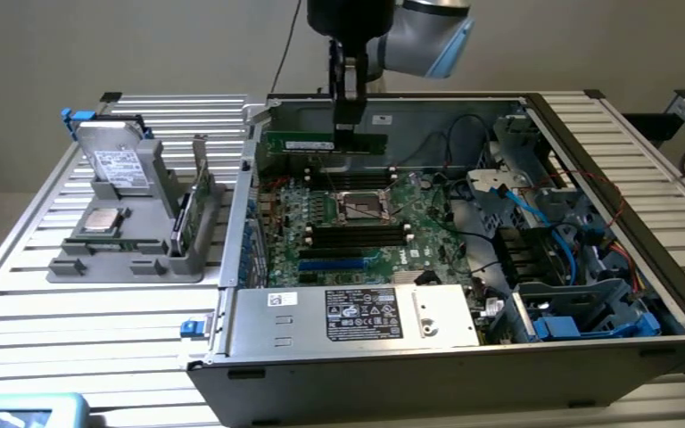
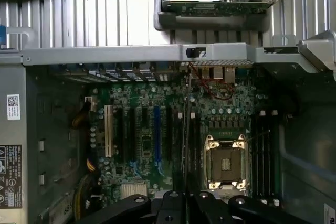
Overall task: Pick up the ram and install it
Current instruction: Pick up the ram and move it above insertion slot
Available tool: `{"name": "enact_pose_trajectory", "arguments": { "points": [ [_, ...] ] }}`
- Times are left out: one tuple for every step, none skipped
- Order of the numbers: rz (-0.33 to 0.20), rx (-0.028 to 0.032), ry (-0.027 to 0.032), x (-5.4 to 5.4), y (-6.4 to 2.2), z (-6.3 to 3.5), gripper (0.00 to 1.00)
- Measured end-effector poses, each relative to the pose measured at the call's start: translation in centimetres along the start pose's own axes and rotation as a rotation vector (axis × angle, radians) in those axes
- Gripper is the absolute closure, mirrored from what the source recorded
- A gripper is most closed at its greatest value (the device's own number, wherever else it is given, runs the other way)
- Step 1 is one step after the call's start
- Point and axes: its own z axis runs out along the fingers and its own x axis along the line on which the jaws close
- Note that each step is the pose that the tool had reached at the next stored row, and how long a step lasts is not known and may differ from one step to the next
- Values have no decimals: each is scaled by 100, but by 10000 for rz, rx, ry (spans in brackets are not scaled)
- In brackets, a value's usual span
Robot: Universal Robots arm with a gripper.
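As the fingers point(image 1: 349, 100) clamp it, the ram point(image 1: 307, 143) hangs beneath.

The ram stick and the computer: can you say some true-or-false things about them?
1. The claw is holding the ram. True.
2. The ram is pushed into a slot. False: it hangs above the motherboard, gripped by the claw.
3. The computer case is open, so its insides show. True.
4. The grey holder beside the case is empty. False: a grey drive and other parts sit in it.
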Motion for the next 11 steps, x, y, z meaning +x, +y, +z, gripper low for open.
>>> {"name": "enact_pose_trajectory", "arguments": {
  "points": [
    [1,36,4,-18,-29,0,87],
    [1,72,7,-33,-59,0,87],
    [1,118,10,-48,-86,2,87],
    [1,174,12,-62,-116,4,87],
    [1,213,17,-75,-146,6,87],
    [1,239,19,-86,-179,10,87],
    [0,254,21,-97,-213,15,87],
    [-3,258,22,-112,-237,20,87],
    [-7,257,27,-120,-245,20,87],
    [-12,256,32,-124,-245,21,87],
    [-15,256,38,-132,-245,23,87]
  ]
}}
